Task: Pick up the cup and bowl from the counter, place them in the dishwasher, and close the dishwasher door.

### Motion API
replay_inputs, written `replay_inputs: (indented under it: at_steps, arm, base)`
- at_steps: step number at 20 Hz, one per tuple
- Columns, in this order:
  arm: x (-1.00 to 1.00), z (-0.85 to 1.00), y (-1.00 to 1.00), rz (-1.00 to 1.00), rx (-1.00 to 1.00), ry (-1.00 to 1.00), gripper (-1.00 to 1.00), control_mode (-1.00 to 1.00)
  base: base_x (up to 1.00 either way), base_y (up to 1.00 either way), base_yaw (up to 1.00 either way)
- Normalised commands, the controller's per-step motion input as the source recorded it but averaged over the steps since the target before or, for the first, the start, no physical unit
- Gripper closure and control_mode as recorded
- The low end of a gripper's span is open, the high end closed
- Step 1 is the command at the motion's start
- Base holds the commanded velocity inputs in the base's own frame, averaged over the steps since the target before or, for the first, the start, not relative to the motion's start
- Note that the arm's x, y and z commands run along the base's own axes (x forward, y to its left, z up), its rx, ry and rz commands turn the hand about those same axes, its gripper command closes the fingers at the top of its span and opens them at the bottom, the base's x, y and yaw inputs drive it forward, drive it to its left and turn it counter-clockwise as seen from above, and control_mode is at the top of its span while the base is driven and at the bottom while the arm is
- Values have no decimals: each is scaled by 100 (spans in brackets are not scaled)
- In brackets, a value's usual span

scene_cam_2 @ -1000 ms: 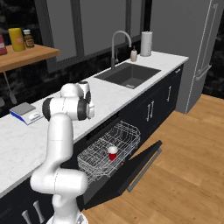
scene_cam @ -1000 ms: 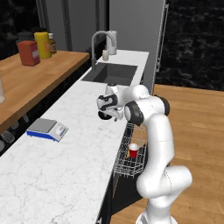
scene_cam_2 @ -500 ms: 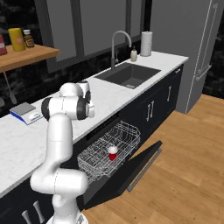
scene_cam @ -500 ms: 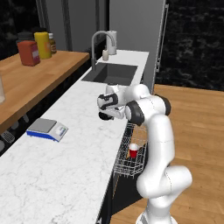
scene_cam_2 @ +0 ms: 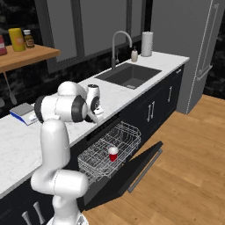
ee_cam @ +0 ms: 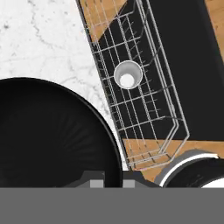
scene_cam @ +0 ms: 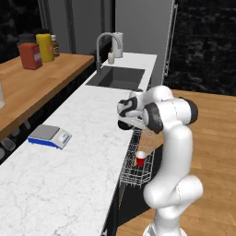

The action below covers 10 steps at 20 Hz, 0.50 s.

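Observation:
The black bowl (ee_cam: 48, 131) is held above the white marble counter (ee_cam: 39, 39) close to its front edge. My gripper (ee_cam: 113, 183) is shut on the bowl's rim, one fingertip inside and one outside. From the left base camera, the gripper (scene_cam: 124, 119) hangs over the counter (scene_cam: 78, 152) edge with the bowl (scene_cam: 123, 125) dark beneath it. The red cup (ee_cam: 127, 75) stands upright in the pulled-out wire rack (ee_cam: 153, 65) of the dishwasher; the cup (scene_cam: 140, 159) (scene_cam_2: 113, 153) is below and in front of the hand. The dishwasher door (scene_cam_2: 140, 165) lies open, folded down.
A blue-and-grey scale (scene_cam: 48, 136) lies on the counter to the left of the arm. Farther along are the sink (scene_cam: 117, 77) and its faucet (scene_cam: 103, 44). A wooden shelf (scene_cam: 37, 83) with bottles runs behind the counter. A tall fridge (scene_cam_2: 197, 52) stands at the far right.
The fingers have closed on the bowl's rim. The arm and the bowl have moved toward the rack; the cup stays where it was.

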Motion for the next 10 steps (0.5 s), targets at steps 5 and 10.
replay_inputs:
  at_steps: [5, 10]
  arm:
    - [-100, 0, -100, 0, 14, -7, 100, -100]
    - [-98, -7, -100, 0, 19, 0, 100, -100]
  base:
    - [0, 0, 0]
    - [0, 0, 0]
